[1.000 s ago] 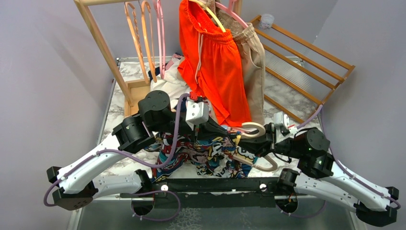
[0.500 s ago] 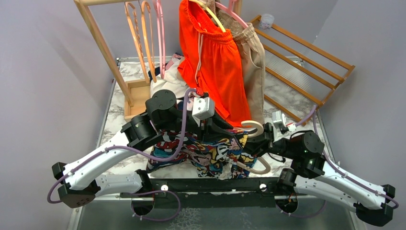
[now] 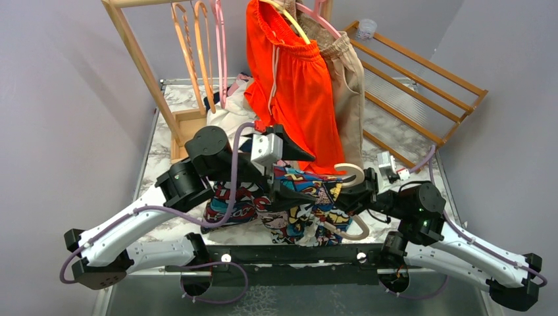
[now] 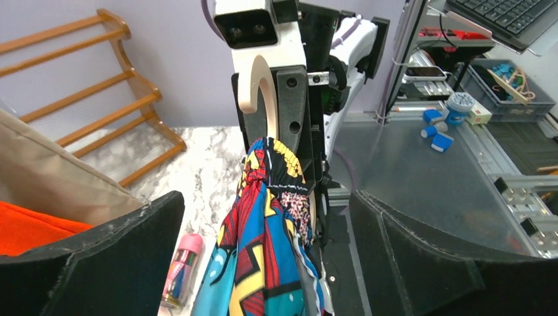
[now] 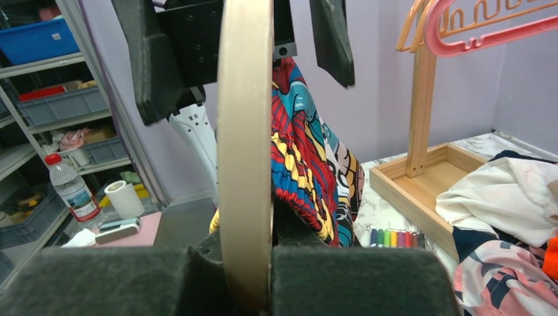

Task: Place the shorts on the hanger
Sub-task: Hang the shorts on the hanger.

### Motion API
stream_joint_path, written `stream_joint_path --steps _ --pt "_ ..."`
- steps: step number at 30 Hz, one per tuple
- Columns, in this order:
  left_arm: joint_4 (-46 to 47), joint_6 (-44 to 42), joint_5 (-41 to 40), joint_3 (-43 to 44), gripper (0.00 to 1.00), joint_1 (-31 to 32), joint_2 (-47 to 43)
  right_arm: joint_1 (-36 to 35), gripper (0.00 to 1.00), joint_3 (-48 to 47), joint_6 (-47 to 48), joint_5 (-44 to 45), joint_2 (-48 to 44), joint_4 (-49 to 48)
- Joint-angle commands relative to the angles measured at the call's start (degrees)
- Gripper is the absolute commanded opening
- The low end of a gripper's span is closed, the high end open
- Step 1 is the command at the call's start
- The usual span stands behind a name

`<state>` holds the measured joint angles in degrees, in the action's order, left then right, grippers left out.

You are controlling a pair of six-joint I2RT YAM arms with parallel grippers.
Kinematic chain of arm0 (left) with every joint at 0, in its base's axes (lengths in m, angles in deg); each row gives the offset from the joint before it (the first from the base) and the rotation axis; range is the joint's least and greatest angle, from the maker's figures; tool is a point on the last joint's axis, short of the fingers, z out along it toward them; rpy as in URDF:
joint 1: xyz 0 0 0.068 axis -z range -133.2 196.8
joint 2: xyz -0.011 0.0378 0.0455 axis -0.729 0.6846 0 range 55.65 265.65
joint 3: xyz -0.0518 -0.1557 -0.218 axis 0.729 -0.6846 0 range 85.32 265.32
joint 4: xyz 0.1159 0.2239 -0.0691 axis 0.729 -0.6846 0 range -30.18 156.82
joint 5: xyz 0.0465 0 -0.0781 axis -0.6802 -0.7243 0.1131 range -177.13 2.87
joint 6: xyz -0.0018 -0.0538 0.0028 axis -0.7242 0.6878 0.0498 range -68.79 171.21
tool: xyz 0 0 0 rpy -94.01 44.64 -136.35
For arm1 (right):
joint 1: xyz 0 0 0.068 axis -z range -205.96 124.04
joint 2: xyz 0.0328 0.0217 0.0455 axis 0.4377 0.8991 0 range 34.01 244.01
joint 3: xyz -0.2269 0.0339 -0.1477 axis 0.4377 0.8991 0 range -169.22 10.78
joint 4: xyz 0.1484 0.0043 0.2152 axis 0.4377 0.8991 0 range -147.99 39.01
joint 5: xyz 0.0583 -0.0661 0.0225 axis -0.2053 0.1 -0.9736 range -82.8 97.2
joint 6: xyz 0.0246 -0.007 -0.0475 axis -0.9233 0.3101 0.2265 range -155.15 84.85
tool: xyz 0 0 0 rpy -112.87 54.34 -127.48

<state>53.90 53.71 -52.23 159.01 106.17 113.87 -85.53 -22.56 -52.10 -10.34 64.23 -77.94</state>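
The comic-print shorts (image 3: 299, 201) hang by their waistband over the cream hanger (image 3: 349, 175), above the near middle of the table. My right gripper (image 3: 352, 197) is shut on the hanger's arm (image 5: 245, 131) and holds it upright, with the shorts (image 5: 309, 164) draped behind it. My left gripper (image 3: 293, 174) is open wide. Its two fingers stand on either side of the shorts (image 4: 263, 230) without touching them. In the left wrist view the hanger's hook (image 4: 253, 85) rises just above the bunched waistband.
Orange shorts (image 3: 296, 92) and beige shorts (image 3: 349, 79) hang on the wooden rack (image 3: 138, 59) at the back, beside pink and orange hangers (image 3: 197, 52). A pile of clothes (image 3: 230, 115) lies by the rack's base tray (image 3: 187, 128). A slatted wooden frame (image 3: 421, 79) leans at right. A marker tube (image 4: 179, 270) lies on the table.
My left gripper has opened, let go of the shorts and drawn back a little to the left. The shorts now hang on the hanger. The right gripper still grips the hanger.
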Motion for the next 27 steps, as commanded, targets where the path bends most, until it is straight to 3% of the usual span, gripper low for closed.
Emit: stream_joint_path --steps 1,13,27 --pt "2.6 -2.5 -3.6 1.2 0.99 0.2 -3.5 -0.1 0.01 -0.3 0.8 2.1 -1.6 -4.8" --pt "-16.4 -12.3 -5.6 6.9 0.99 0.3 -2.4 -0.1 0.01 -0.1 5.5 -0.1 -4.3 4.5" --pt "-28.1 -15.2 -1.4 8.8 0.99 0.3 4.7 -0.1 0.01 1.5 7.0 -3.0 -6.7 10.4"
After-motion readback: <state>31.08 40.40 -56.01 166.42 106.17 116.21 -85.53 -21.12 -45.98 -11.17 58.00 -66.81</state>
